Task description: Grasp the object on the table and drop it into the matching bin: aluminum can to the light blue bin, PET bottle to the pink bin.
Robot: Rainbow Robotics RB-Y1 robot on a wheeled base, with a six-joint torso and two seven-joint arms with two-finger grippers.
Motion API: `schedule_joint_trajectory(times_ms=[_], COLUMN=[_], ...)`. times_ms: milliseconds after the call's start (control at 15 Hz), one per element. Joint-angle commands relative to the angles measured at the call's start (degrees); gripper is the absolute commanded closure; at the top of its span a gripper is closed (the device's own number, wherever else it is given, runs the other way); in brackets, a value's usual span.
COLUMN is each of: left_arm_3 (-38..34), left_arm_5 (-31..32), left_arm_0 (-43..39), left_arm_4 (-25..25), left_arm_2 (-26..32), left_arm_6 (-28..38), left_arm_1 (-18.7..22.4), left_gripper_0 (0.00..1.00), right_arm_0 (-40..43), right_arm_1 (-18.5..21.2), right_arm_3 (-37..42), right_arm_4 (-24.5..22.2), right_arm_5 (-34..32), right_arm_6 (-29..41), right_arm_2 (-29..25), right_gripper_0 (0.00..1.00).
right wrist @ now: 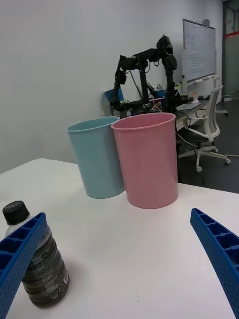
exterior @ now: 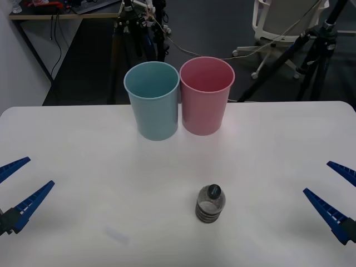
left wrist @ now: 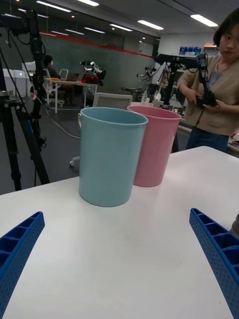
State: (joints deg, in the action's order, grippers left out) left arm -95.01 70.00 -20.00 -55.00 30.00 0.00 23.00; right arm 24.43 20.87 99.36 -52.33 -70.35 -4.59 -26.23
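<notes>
white and wide, the table [exterior: 83,167] runs across the front view with rounded corners, and beyond its far edge are a dark floor, black tripods and a white office chair [exterior: 278,19].

the pet bottle [exterior: 210,203] stands upright on the near middle of the table, slightly toward the robot's right, its dark cap up and its clear ribbed body showing a dark label band. nothing touches it. in the right wrist view the same bottle [right wrist: 41,264] stands just behind one blue finger, apart from the bins.

farther back, near the far edge, the light blue bin [exterior: 152,100] and the pink bin [exterior: 206,95] stand upright side by side, rims touching or nearly so, the blue one on the robot's left. both are well apart from the bottle.

the left gripper [exterior: 16,187] hangs over the table's left edge, its blue ribbed fingers spread wide and holding nothing. the right gripper [exterior: 339,192] hangs over the right edge, likewise spread wide and empty, well to the side of the bottle.
</notes>
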Motion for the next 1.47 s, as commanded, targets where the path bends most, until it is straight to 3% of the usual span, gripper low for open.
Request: schedule_joint_trajectory(times_ms=[67, 400, 733, 1267, 1467], left_arm_3=[0.0, 0.0, 0.0, 0.0, 0.0], left_arm_5=[0.0, 0.0, 0.0, 0.0, 0.0], left_arm_0=[0.0, 0.0, 0.0, 0.0, 0.0], left_arm_4=[0.0, 0.0, 0.0, 0.0, 0.0], left_arm_2=[0.0, 0.0, 0.0, 0.0, 0.0], left_arm_6=[0.0, 0.0, 0.0, 0.0, 0.0], left_arm_1=[0.0, 0.0, 0.0, 0.0, 0.0], left_gripper_0=[0.0, 0.0, 0.0, 0.0, 0.0], right_arm_0=[1.8, 4.1, 3.3, 2.1, 1.4], right_arm_1=[0.7, 1.3, 1.5, 1.8, 1.8], right_arm_3=[0.3, -0.7, -8.9, -10.2, -10.3], right_arm_4=[0.5, 0.3, -0.1, 2.5, 5.0], right_arm_5=[0.4, -0.4, -4.4, 4.8, 8.6], right_arm_6=[-6.2, -14.7, -23.8, -29.1, -34.3], right_arm_2=[1.0, 2.9, 8.0, 21.2, 26.3], right_gripper_0=[0.0, 0.0, 0.0, 0.0, 0.0])
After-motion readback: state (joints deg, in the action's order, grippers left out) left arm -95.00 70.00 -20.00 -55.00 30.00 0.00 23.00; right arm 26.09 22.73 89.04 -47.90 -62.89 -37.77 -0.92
